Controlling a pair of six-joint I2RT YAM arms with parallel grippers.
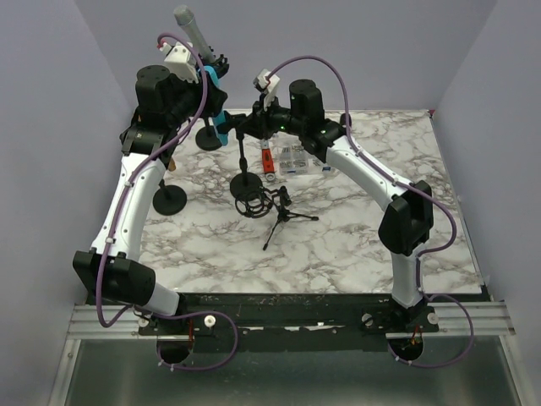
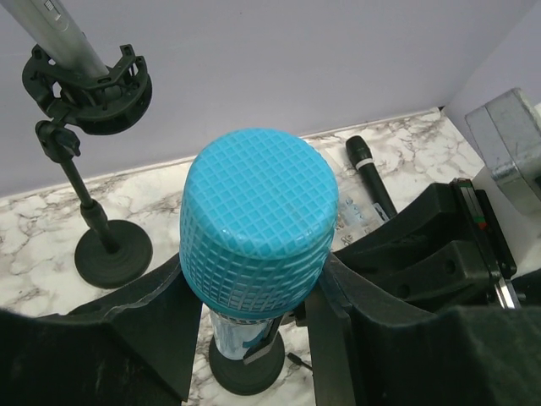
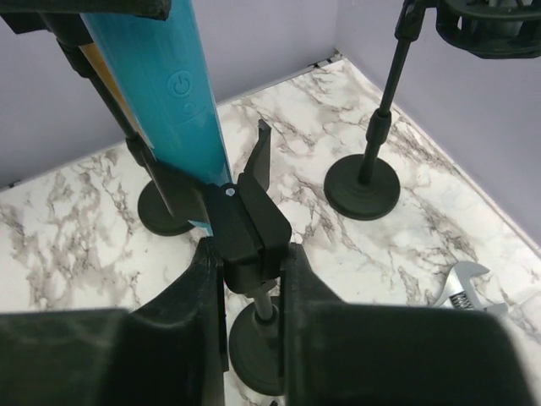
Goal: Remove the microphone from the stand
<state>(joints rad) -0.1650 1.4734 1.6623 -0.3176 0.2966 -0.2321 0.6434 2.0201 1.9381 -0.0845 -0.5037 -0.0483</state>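
Microphone (image 2: 254,220), turquoise, handheld type: rigid moulded body with a waffle-textured dome head. Probably light to moderate in weight and smooth, somewhat slippery, along the barrel; the head grille is the part most liable to dent. Position: near upright with a slight tilt, its lower barrel at the black clip (image 3: 249,224) of a short desk stand (image 3: 254,347), towards the back of the marble bench (image 1: 338,245). Best purchase: the collar just beneath the head, where the wider dome should stop a grip slipping off upward. Left hand (image 2: 254,283): clenched on the microphone at that spot, one finger either side of the dome's lower edge. Right hand (image 3: 249,266): clenched on the clip, pinning the stand. Left wrist view alone gives the head texture, a grey microphone (image 2: 59,30) in a shock-mount stand (image 2: 89,85), and a black microphone (image 2: 369,173) lying flat. Right wrist view alone gives the power button on the barrel, the clip joint and a wrench (image 3: 461,283); how tightly the clip holds the barrel is unclear from it. Top view alone shows both arms converging on the one stand.
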